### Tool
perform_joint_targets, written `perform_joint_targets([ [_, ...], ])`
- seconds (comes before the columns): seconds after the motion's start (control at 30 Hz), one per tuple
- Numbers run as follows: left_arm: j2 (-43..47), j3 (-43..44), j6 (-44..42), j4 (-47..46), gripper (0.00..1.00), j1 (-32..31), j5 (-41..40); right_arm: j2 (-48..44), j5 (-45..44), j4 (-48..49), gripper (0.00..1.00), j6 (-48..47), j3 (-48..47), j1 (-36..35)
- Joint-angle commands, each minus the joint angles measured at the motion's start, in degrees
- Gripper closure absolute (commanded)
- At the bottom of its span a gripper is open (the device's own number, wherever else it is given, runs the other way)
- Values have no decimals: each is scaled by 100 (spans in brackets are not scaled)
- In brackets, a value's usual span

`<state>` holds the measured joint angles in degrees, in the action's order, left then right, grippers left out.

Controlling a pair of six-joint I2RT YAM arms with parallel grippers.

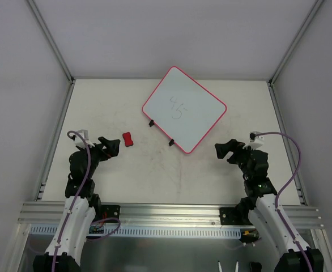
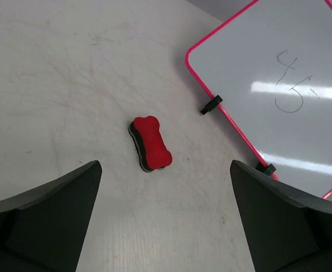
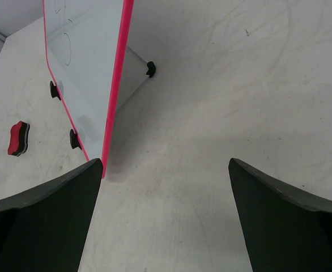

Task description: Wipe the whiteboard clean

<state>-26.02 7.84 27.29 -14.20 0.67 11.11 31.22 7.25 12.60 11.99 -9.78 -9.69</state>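
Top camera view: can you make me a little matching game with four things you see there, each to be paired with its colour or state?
Things:
1. whiteboard
2. eraser
3. left gripper
4. clips

Descriptions:
A. open, holding nothing
B. white, with a pink-red rim and a grey scribble on it
C. small and black, two on one edge of the board
D. red, lying loose, apart from the board

Pairs: 1-B, 2-D, 3-A, 4-C.
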Motion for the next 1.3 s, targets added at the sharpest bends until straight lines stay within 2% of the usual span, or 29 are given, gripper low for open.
perform_joint_targets([
  [0.0,369,-106,470,-180,1,-40,-514,-2,294,488,1,76,-112,-33],
  [0.1,624,-238,1076,83,1,-40,-951,50,610,742,1,58,-68,-24],
  [0.2,712,-125,708,128,1,-40,-525,313,900,1112,1,154,-33,-33],
  [0.27,607,-63,664,128,1,-40,-514,646,1032,1261,1,242,-129,-33],
  [0.4,37,183,690,197,1,-40,-391,1244,1314,1762,1,514,-331,-24],
  [0.53,-762,621,1033,557,1,-40,-918,1912,1489,2482,1,742,-428,-33],
  [0.63,-1088,859,1024,611,1,-32,-787,2589,2069,3554,1,1006,-454,-24],
  [0.9,-1634,1334,1042,936,1,-40,-891,4101,2316,5111,1,1552,-771,-6],
  [1.07,-2240,1712,1085,1103,1,-40,-848,4831,2422,5918,9,1693,-990,-6],
  [1.27,-3320,2432,989,1480,1,-356,-848,5218,2448,6202,22,1666,-1000,-6],
])
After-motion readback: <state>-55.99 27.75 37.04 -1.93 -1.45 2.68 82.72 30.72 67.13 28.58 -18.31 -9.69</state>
